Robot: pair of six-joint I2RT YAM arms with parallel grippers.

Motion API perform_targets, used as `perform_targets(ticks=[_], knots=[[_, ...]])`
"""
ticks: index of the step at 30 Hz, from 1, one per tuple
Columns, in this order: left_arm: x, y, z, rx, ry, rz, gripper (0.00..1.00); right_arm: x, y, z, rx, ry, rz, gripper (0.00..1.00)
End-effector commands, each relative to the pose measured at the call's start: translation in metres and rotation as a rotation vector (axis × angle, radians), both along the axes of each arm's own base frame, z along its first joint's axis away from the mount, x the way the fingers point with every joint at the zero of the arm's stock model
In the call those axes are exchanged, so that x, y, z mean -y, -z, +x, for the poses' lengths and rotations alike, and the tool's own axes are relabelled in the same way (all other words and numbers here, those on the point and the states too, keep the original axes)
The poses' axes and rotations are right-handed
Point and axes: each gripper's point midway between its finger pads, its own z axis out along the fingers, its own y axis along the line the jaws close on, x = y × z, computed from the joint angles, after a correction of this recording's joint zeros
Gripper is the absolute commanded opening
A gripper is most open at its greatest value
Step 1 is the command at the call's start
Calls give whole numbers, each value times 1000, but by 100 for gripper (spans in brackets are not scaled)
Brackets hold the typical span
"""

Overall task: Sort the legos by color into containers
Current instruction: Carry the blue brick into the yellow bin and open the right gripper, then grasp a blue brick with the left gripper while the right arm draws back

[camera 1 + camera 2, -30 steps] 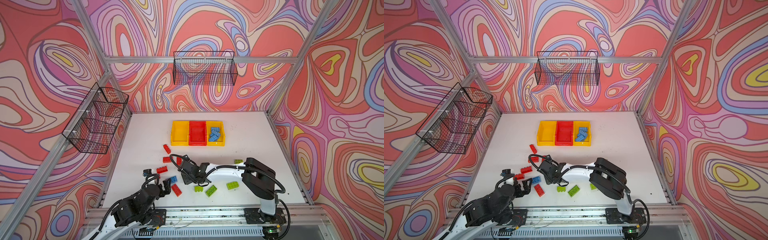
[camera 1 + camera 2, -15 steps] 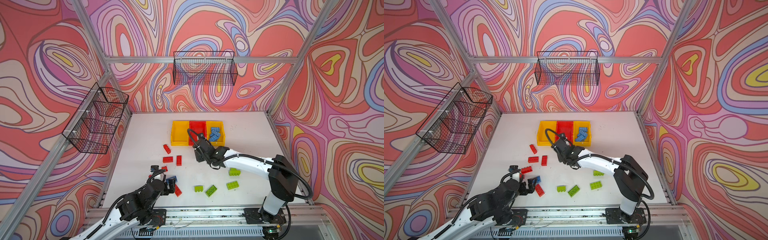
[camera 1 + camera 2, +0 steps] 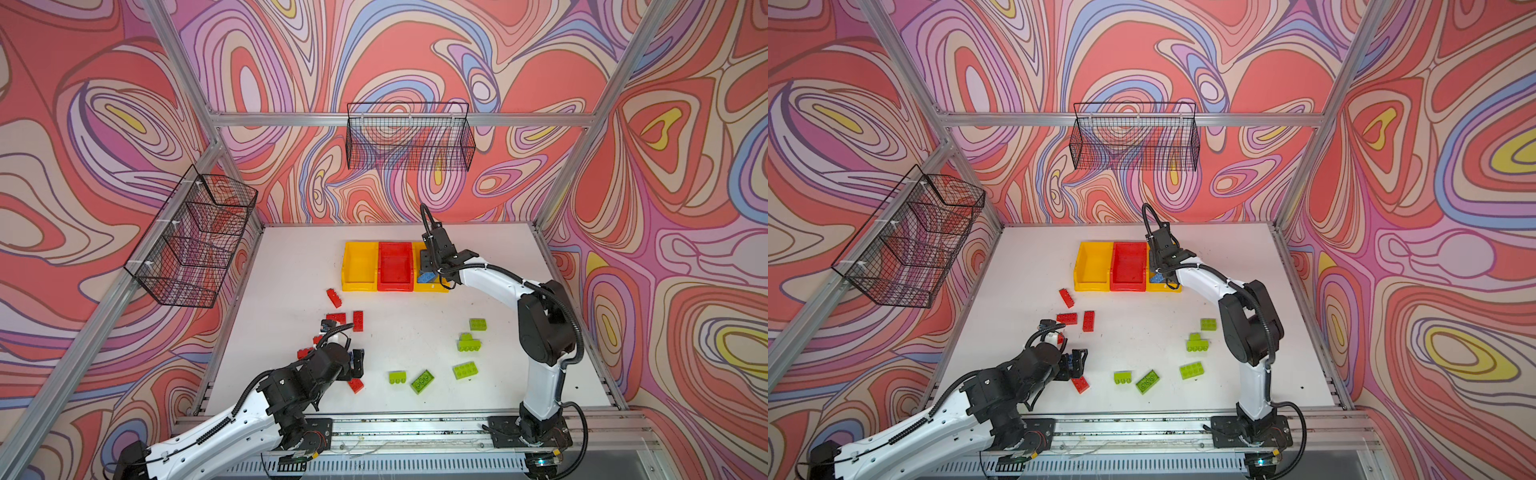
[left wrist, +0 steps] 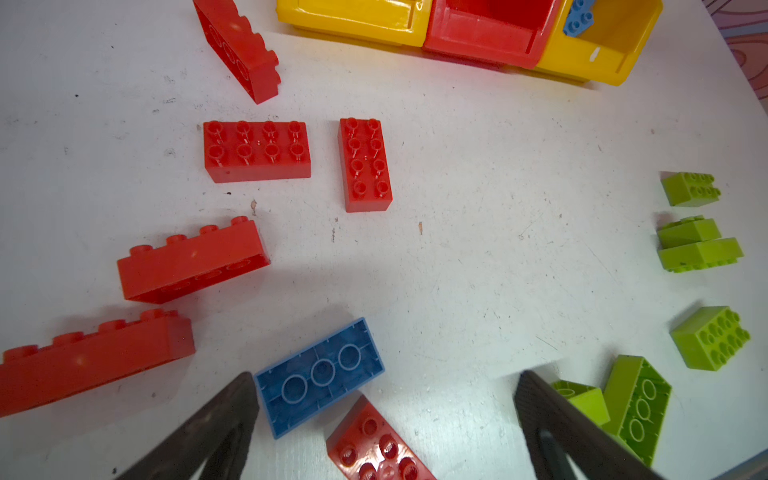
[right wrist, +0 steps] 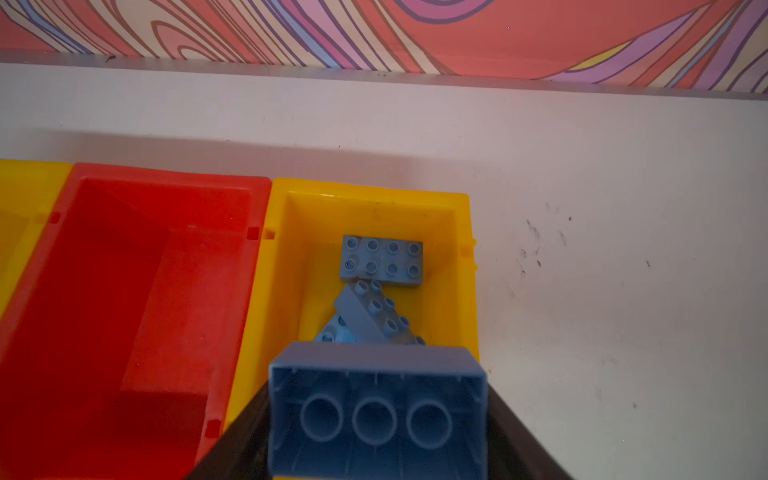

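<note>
**Blue brick over the right yellow bin, release pending**

Step in hand: drop-off of one blue lego. My right end effector is clamped on a blue brick, its hollow underside facing the wrist camera. It hangs over the near end of the right yellow bin, just right of centre in both top views. A few sorted blue bricks lie inside. The red bin and left yellow bin look empty.

Next move, my judgement: part the jaws only once the brick is clear of the front wall, so I would ease it further in first.

My left end effector is spread wide and holds nothing. It hovers over an upturned blue brick, lower left of centre. Red bricks and green bricks lie unsorted on the bench.
</note>
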Motion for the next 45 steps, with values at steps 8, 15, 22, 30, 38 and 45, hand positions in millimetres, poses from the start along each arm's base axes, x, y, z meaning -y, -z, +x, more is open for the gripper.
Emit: perform_targets(ticks=[8,15,22,30,38,45], knots=[[-3,0,2,5,-37,-6,100,1,21,26,-35,-24,10,91],[1,13,4,-30,-30,39,100,-1,-12,6,-3,-56,84,98],[-10,35,5,-127,-100,135,100,-3,-41,-48,21,-105,130,98],[-16,52,7,-197,-141,99,100,4,-45,-99,20,-130,163,98],[-18,61,11,-247,-161,123,100,8,-44,-119,17,-145,194,98],[-17,77,7,-330,-162,175,92,1,-34,-126,3,-171,234,98]])
